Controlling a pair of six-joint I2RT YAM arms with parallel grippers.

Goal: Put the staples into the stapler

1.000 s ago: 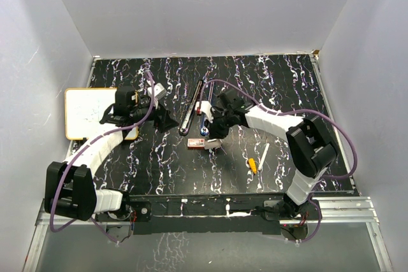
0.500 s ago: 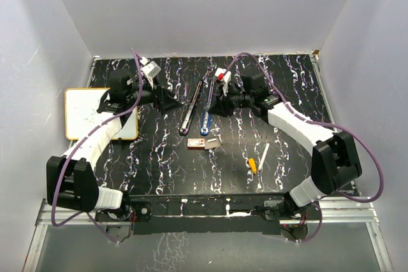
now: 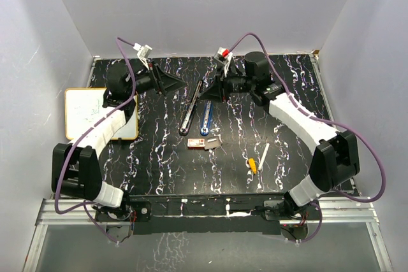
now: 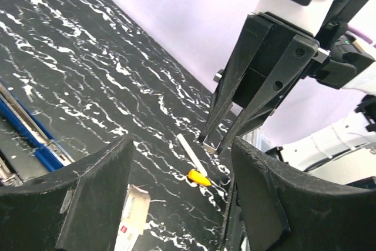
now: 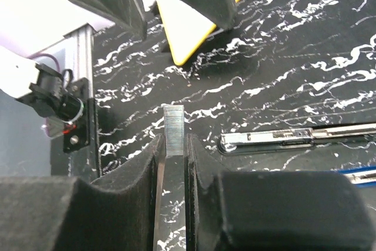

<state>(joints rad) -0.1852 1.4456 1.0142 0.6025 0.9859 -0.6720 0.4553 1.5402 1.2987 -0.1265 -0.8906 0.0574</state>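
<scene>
Pinching a staple strip (image 5: 174, 123) by its end in my right gripper (image 5: 174, 143) near the opened stapler (image 3: 193, 103) on the tabletop (image 3: 159, 157), I hold my left gripper (image 4: 182, 152) wide, probably to take it over.

Robotics lab cell, pale walls (image 3: 191, 11) around a black marbled desk (image 3: 159, 164), aluminium rail (image 3: 344, 211) at bottom, left arm (image 3: 105, 133), right arm (image 3: 299, 121) bolted on.

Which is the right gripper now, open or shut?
Shut: the right gripper clamps a silver staple strip, seen standing between its jaws.
</scene>
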